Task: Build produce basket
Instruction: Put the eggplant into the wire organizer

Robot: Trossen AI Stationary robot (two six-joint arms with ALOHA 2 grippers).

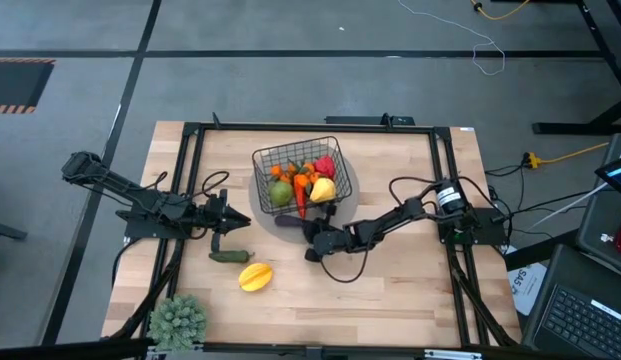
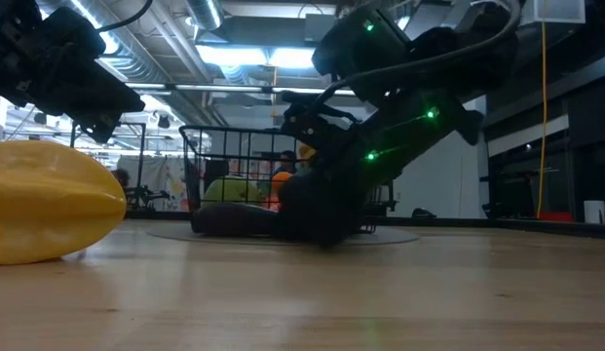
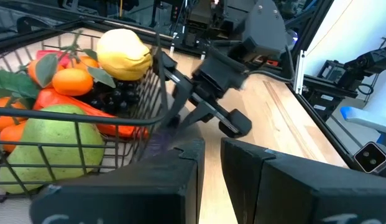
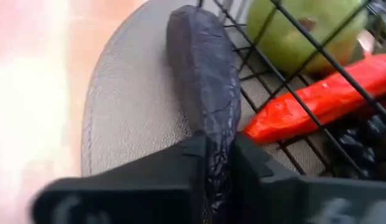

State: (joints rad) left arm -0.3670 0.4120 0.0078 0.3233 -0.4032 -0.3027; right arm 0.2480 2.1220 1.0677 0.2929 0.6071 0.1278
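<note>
Filling the basket [image 1: 290,160] at the high view's centre is well along: a green apple [image 1: 280,194], tangerines, red chili pepper, grapes and a yellow piece sit inside. Outside it lie the eggplant [image 4: 208,87] against its lower wall, plus a yellow fruit [image 1: 255,276] and cucumber [image 1: 230,256] at lower left. The right gripper [image 4: 219,155] pinches the eggplant's end; the left gripper [image 3: 211,155], left of the basket, stands slightly parted, empty.
</note>
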